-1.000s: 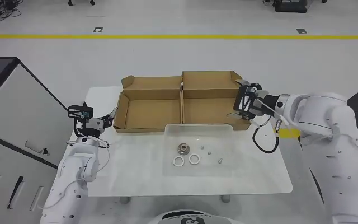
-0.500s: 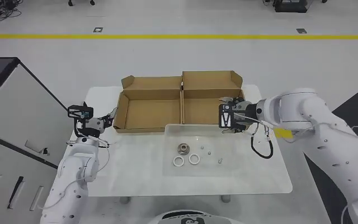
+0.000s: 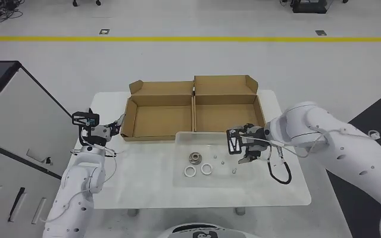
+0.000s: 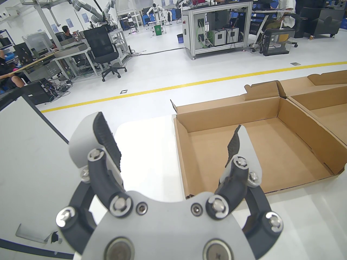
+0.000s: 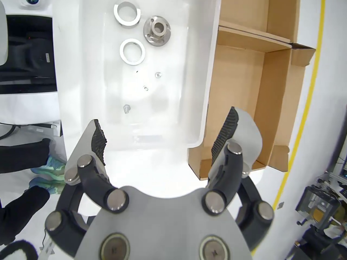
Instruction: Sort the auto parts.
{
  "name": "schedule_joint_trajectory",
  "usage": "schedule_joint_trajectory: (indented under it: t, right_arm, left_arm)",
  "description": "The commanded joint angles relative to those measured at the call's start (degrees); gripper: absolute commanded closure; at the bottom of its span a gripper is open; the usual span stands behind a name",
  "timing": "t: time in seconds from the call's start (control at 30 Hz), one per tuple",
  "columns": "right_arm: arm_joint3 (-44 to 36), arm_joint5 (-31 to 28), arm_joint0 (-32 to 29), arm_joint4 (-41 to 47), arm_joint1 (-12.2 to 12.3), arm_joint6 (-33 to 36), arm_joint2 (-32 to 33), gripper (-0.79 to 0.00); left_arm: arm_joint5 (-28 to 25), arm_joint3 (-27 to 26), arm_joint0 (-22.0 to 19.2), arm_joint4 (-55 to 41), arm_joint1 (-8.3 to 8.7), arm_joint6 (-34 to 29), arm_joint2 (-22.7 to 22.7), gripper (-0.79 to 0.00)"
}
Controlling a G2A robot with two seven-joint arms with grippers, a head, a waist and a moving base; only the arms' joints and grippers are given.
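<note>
- Parts for sorting lie in a shallow white tray (image 3: 178, 156) (image 5: 214, 55) at the middle of the table (image 3: 149, 184), in front of two open cardboard boxes.
- A flanged hub (image 3: 194, 158) (image 5: 157, 31) sits left of the tray's centre, with its bored collar pointing up.
- One ring (image 3: 190, 172) (image 5: 127, 13) and a second ring (image 3: 206, 169) (image 5: 132, 51) lie flat just in front of the hub, side by side and apart from each other.
- Three small fasteners (image 3: 222, 160) (image 5: 145, 88) are scattered to the right of the rings. They may be bolts or nuts, but they are too small to tell.
- The right gripper (image 3: 238, 143) (image 5: 164, 131) hangs over the right end of the tray, near its back corner and close to the front wall of the right box (image 3: 226, 116) (image 5: 238, 82). Its fingers are spread wide with nothing between them.
- The left gripper (image 3: 116, 127) (image 4: 170, 142) is at the left edge of the table, just beside the outer front corner of the left box (image 3: 159, 119) (image 4: 257, 150). Its fingers are also spread and hold nothing.
- Both boxes stand side by side with their walls touching, and only bare cardboard floor is visible inside them.
</note>
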Motion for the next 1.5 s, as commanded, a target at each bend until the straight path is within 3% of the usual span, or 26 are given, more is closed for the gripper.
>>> schedule_joint_trajectory:
  t: [0.0,0.33,0.9,1.03,1.33,1.47]
  right_arm:
    - [0.57,-0.07,0.97,0.3,0.23,-0.07,-1.89,-0.785]
    - [5.35,-0.45,4.02,2.35,-0.92,-0.53,-7.75,-0.785]
    - [5.14,-0.55,4.3,1.83,-1.12,-0.56,-7.83,-0.785]
    - [2.42,2.08,5.53,-1.02,-1.42,2.07,-9.15,-0.785]
    - [0.76,10.09,11.88,-0.01,-3.21,10.09,-18.99,-0.785]
    - [2.46,10.75,15.1,1.9,-4.61,10.75,-23.38,-0.785]
  left_arm:
    - [0.0,0.0,0.0,0.0,0.0,0.0,0.0,-0.785]
    - [0.0,0.0,0.0,0.0,0.0,0.0,0.0,-0.785]
    - [0.0,0.0,0.0,0.0,0.0,0.0,0.0,-0.785]
    - [0.0,0.0,0.0,0.0,0.0,0.0,0.0,-0.785]
    - [0.0,0.0,0.0,0.0,0.0,0.0,0.0,-0.785]
    - [0.0,0.0,0.0,0.0,0.0,0.0,0.0,-0.785]
